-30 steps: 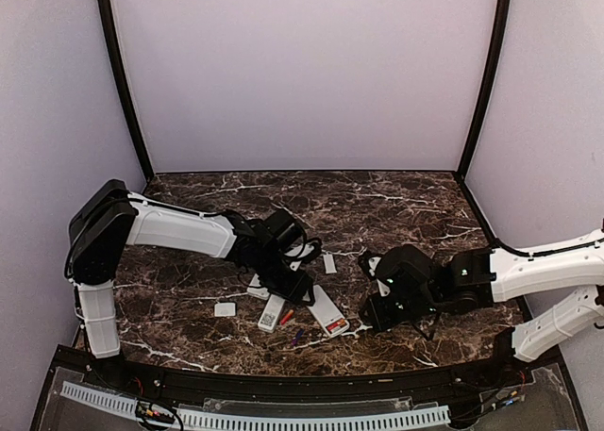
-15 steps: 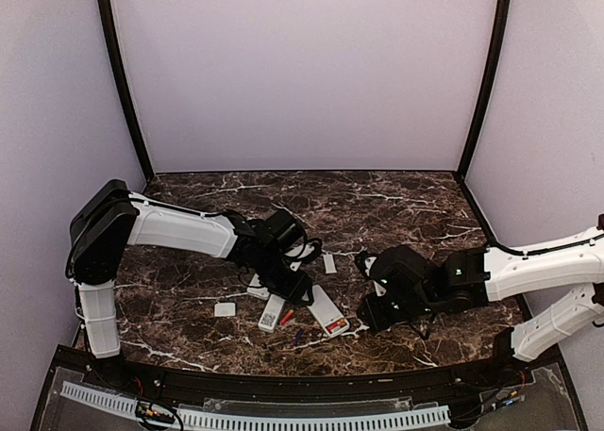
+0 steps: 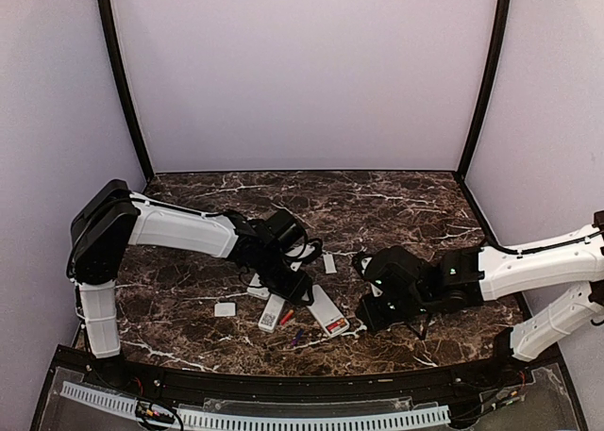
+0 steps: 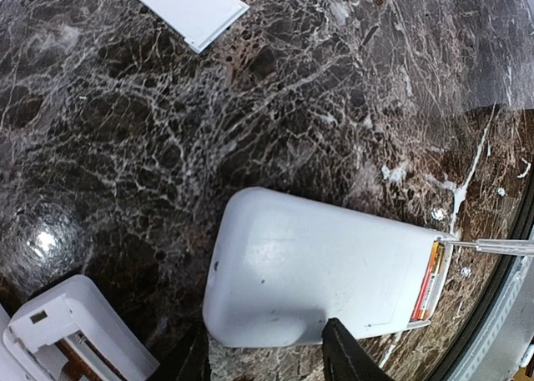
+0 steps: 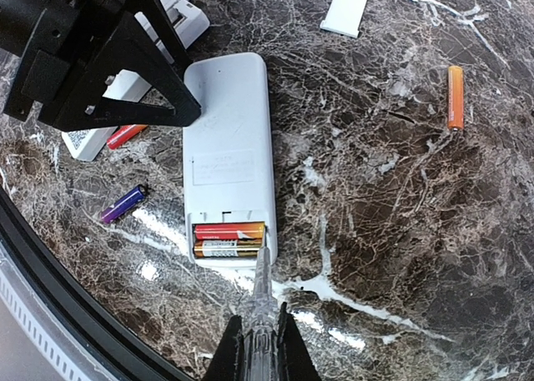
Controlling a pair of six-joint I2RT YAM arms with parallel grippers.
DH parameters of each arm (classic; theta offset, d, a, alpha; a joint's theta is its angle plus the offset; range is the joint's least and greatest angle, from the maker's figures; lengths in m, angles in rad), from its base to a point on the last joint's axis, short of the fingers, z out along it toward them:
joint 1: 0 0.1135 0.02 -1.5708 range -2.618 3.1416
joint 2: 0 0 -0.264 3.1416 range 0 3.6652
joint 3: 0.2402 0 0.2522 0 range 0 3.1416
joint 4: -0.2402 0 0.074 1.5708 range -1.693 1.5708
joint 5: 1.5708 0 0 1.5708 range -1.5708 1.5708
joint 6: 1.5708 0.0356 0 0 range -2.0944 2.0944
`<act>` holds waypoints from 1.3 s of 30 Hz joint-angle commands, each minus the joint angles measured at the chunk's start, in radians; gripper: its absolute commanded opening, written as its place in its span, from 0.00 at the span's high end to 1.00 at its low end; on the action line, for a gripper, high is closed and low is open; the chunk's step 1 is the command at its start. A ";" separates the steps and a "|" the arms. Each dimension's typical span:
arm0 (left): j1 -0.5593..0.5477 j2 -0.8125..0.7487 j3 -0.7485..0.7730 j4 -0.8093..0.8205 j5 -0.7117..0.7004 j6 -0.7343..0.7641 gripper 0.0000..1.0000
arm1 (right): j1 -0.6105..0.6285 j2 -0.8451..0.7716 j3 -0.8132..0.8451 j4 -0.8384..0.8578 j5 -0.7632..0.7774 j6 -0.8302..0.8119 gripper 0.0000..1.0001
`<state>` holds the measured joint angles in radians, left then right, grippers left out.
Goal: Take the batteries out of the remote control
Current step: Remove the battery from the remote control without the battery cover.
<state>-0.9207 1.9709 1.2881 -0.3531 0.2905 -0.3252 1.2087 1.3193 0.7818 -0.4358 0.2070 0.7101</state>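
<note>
where the remote lies, batteries just beyond right gripper tip

Pale lilac walls with black corner posts enclose a dark brown, white-veined marble table on three sides.

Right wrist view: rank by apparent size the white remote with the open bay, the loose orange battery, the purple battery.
1. White remote, by far the largest.
2-3. Orange battery and purple battery: near-equal; the purple one lies at an angle, so I won't rank them.
</note>
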 commanded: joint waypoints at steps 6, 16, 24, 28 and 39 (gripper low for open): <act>0.005 0.012 0.016 -0.029 0.002 0.010 0.56 | 0.014 0.027 0.025 -0.031 0.007 0.006 1.00; 0.005 0.027 0.009 -0.017 0.027 -0.004 0.59 | 0.015 0.020 -0.004 -0.078 -0.017 0.139 1.00; 0.005 0.045 -0.004 0.001 0.051 -0.023 0.64 | 0.013 -0.001 -0.064 -0.033 -0.054 0.257 1.00; 0.005 0.055 -0.011 0.009 0.061 -0.032 0.67 | 0.012 -0.019 -0.088 -0.015 -0.060 0.312 1.00; 0.004 0.074 -0.017 0.017 0.085 -0.044 0.76 | 0.004 -0.129 -0.195 0.069 -0.058 0.472 1.00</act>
<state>-0.9180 1.9976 1.2881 -0.3317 0.4004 -0.3660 1.2125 1.2217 0.6495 -0.3172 0.1772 1.1030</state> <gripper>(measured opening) 0.256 0.078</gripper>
